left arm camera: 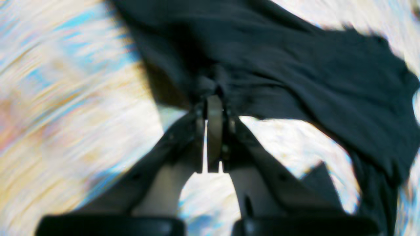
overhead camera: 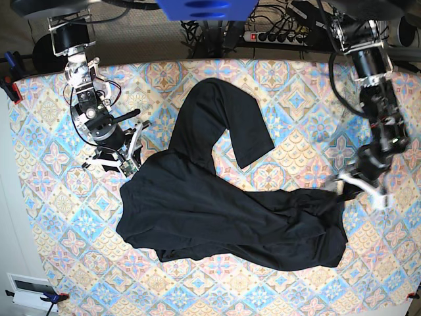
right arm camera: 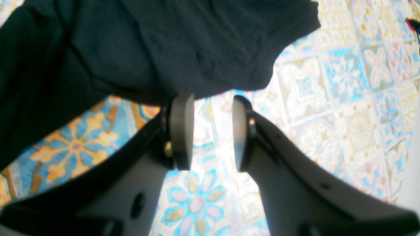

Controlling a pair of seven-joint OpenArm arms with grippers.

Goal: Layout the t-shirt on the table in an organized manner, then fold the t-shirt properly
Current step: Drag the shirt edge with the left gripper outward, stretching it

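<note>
The black t-shirt (overhead camera: 210, 204) lies crumpled across the middle of the patterned table (overhead camera: 296, 99), with one sleeve reaching toward the far edge. In the base view my left gripper (overhead camera: 337, 187) is at the shirt's right end. The left wrist view, streaked with blur, shows that gripper (left arm camera: 215, 96) shut on a bunched fold of the t-shirt (left arm camera: 295, 72). My right gripper (overhead camera: 133, 161) is at the shirt's upper left corner. In the right wrist view it (right arm camera: 211, 105) stands open just short of the t-shirt's (right arm camera: 164, 49) hem, with only tablecloth (right arm camera: 344, 98) between its fingers.
A power strip (overhead camera: 283, 36) and cables lie behind the table's far edge. A red clamp (overhead camera: 13, 89) grips the cloth at the left edge. A white box (overhead camera: 29, 289) sits off the near left corner.
</note>
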